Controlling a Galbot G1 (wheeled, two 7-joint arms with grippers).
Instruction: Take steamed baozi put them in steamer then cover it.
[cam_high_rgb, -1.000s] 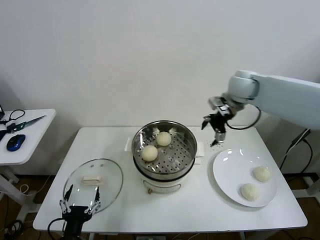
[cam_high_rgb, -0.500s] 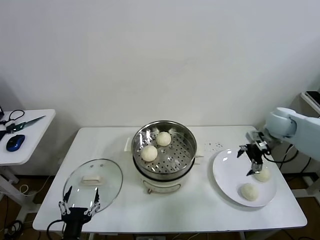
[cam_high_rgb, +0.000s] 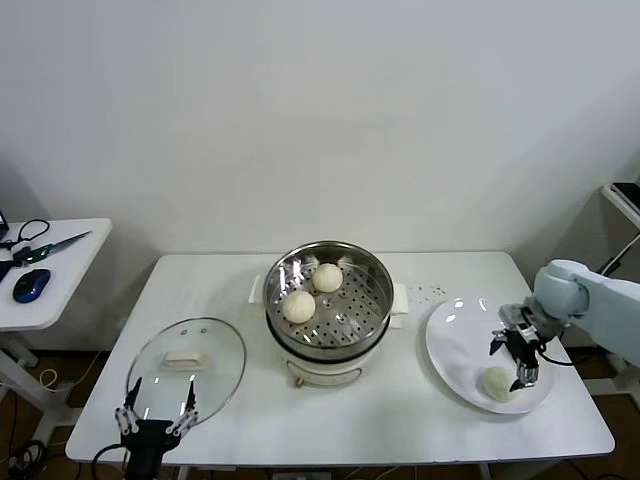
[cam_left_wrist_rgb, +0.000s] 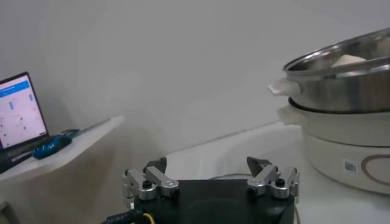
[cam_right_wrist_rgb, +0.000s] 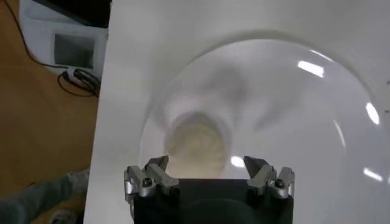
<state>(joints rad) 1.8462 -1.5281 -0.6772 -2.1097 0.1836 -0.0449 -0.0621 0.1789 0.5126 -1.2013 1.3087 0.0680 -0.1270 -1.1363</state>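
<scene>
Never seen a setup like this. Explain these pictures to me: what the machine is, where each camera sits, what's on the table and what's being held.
It is a two-armed robot; each arm ends in a gripper. One picture looks down from its head, the other two from cameras on its wrists. On the white table stands a steamer with two buns inside. Its glass lid lies on the table to the left, and a white plate lies on the right. The right gripper hangs open over the plate, just above a bun; the right wrist picture shows that bun between its fingers. The left gripper waits open at the near edge by the lid. Nothing is held.
</scene>
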